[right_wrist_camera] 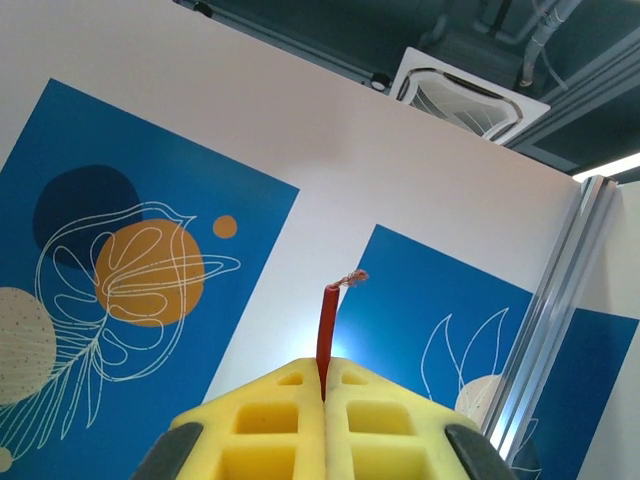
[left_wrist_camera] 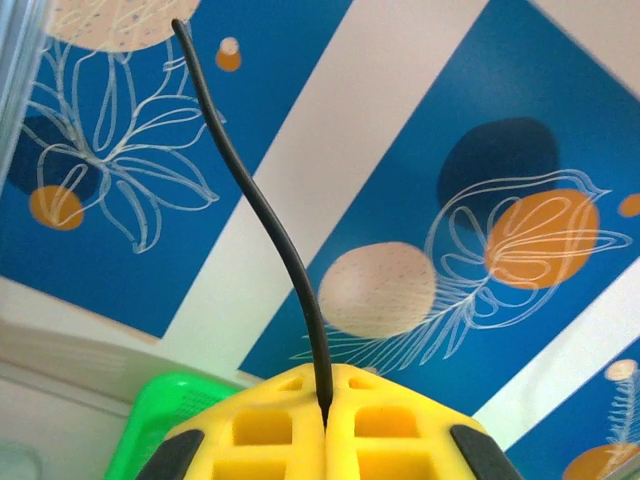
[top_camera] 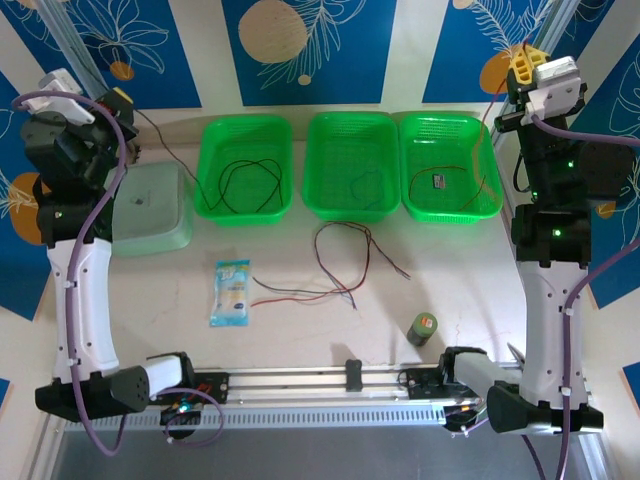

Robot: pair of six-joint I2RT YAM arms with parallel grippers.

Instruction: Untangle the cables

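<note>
The yellow pads (left_wrist_camera: 270, 430) of the left gripper (left_wrist_camera: 325, 395) are seen pressed shut on a black cable (left_wrist_camera: 265, 210); the right gripper (right_wrist_camera: 323, 390) is clamped likewise on a red cable (right_wrist_camera: 325, 330) with a frayed tip. Both are held high and wide apart, presumably so that each wire is drawn clear. In the top view these wires are traced down towards the green baskets (top_camera: 245, 120), and a tangle (top_camera: 345, 260) lies on the table (top_camera: 470, 280)

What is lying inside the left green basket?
The left green basket holds a black cable lying in loose loops on its floor. A thin dark strand crosses its left rim toward the left gripper. Whether both are one cable cannot be told.
</note>
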